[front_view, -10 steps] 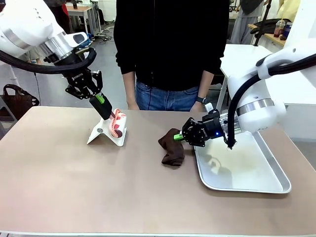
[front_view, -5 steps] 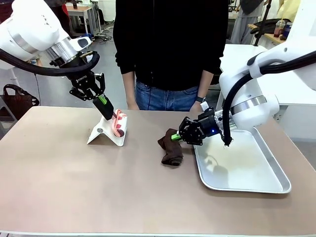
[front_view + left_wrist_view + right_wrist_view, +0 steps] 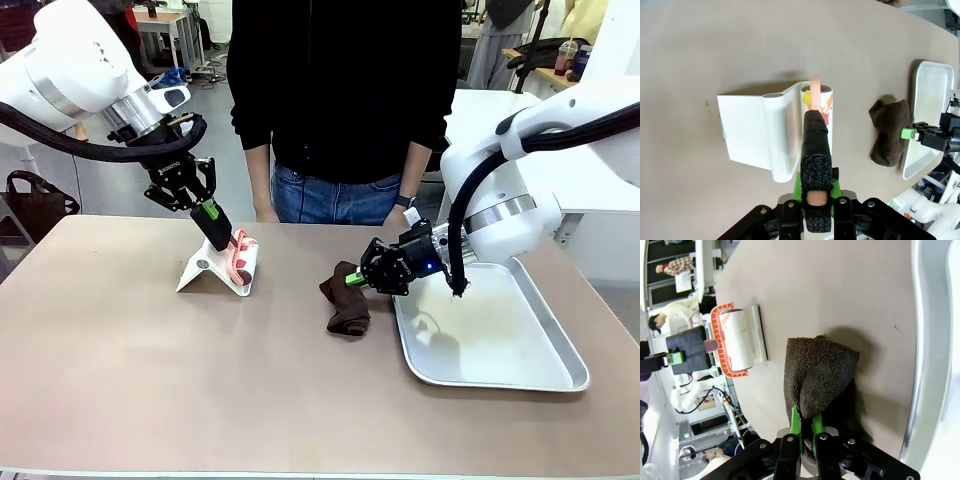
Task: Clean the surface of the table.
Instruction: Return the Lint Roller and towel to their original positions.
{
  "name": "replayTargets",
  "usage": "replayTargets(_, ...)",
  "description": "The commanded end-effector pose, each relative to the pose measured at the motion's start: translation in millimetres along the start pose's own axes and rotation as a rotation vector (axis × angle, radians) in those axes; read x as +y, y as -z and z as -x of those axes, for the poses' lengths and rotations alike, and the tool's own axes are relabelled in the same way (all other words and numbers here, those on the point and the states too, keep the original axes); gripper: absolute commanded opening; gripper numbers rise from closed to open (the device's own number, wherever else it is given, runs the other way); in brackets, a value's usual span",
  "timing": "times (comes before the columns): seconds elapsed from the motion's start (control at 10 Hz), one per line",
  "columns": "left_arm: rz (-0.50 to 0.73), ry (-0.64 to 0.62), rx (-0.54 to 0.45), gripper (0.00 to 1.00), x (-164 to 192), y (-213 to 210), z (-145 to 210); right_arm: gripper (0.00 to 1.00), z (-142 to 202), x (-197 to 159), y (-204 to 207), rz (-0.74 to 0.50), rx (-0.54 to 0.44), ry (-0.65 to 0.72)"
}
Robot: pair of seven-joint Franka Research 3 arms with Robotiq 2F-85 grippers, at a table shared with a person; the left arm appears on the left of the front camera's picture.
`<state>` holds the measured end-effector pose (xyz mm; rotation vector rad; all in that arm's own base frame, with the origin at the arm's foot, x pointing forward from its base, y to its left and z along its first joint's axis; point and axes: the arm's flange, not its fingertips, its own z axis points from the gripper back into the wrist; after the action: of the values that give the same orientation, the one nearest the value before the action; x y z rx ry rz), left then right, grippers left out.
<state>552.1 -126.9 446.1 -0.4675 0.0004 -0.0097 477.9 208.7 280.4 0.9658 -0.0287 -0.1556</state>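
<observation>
On the taupe table [image 3: 200, 380], my left gripper [image 3: 222, 243] is shut on the pink-orange handle of a lint roller [image 3: 241, 258] that rests in its white stand [image 3: 203, 272]. In the left wrist view the gripper [image 3: 815, 119] pinches that handle [image 3: 815, 86] above the roller [image 3: 819, 102] and stand [image 3: 755, 132]. My right gripper [image 3: 352, 279] is shut on a dark brown cloth [image 3: 347, 305] lying on the table just left of the tray. Its green pads [image 3: 795, 422] clamp a fold of the cloth [image 3: 817, 372].
A silver metal tray [image 3: 500, 335] lies at the right, its rim [image 3: 935, 340] close beside the cloth. A person in a black top stands at the far edge, hands low near the table. A white-topped table stands behind at the right.
My right gripper has barely moved the cloth. My left arm has shifted a little to the right, still gripping the roller handle.
</observation>
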Motion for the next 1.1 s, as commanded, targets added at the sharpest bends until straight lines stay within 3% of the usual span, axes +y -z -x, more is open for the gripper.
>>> replayTargets(0.0,-0.029,-0.024,0.005,0.22,-2.6,0.4,-7.7,0.1,-5.7,7.7,4.3,0.006,0.013,0.011)
replayTargets(0.8,-0.045,-0.064,0.028,0.22,2.0,16.3,-15.2,0.1,-5.9,5.1,6.8,0.0,0.021,0.001)
replayTargets(0.9,-0.046,-0.063,0.035,0.29,0.5,16.5,-15.5,0.1,-6.1,4.9,7.5,0.002,0.026,0.004)
replayTargets(1.0,-0.047,-0.06,0.038,0.8,-0.2,15.9,-15.5,0.37,-5.7,5.3,8.0,0.001,0.03,0.008)
